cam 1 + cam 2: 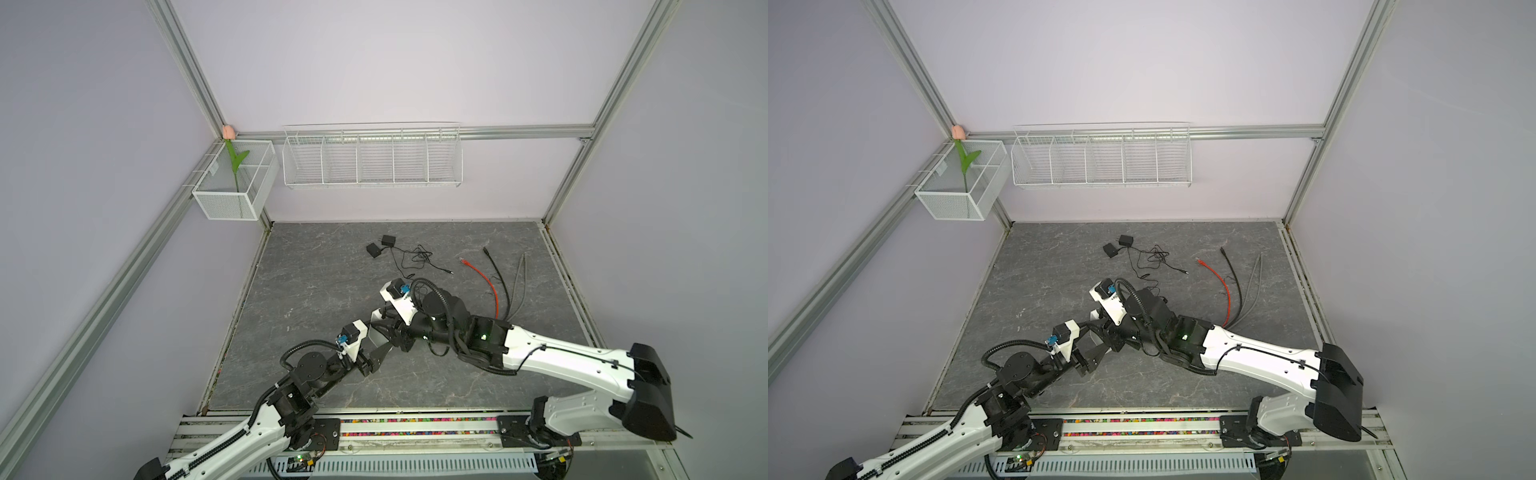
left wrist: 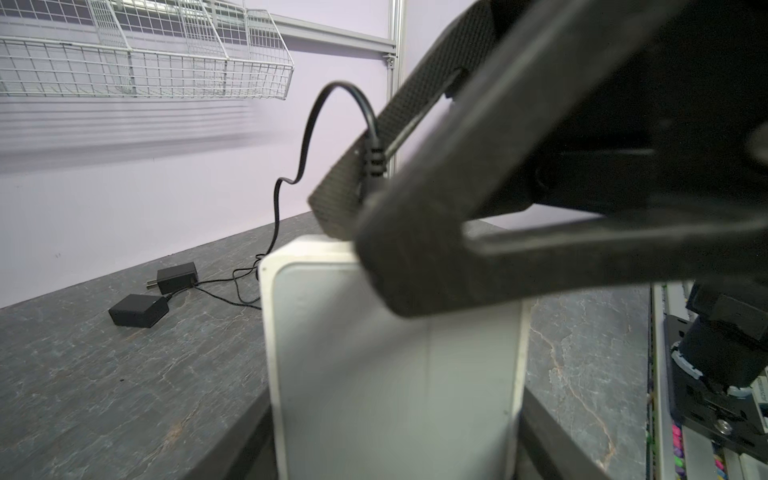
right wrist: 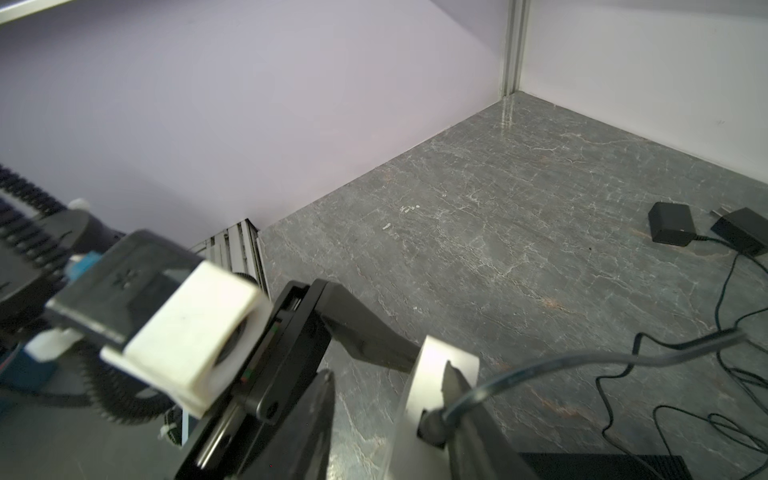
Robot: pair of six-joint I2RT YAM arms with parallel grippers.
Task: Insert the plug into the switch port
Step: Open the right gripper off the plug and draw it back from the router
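Holding white switch [image 2: 390, 353] upright, left gripper [image 1: 376, 351] clamps its flat sides. Between right gripper [image 2: 361, 199] fingers sits barrel plug [image 2: 372, 164], at switch edge facing that gripper, apparently seated; cannot tell whether those fingers pinch or stand clear. Switch: light, rigid, smooth plastic, likely slippery; grip broad faces. Plug: small, stiff; take moulded body, never thin limp cable [image 2: 307, 133]. Grippers crowded together; cable loops behind right finger, snag risk. Open tabletop [image 2: 104, 374] beyond both; power adapters [image 2: 139, 309] well apart.

Top views: high, steep down over my whole desk [image 1: 332, 291], facing the back wall [image 1: 374, 62]. Wrist cams: close, low; both catch the switch [image 2: 395, 374] and black adapters [image 2: 137, 309].
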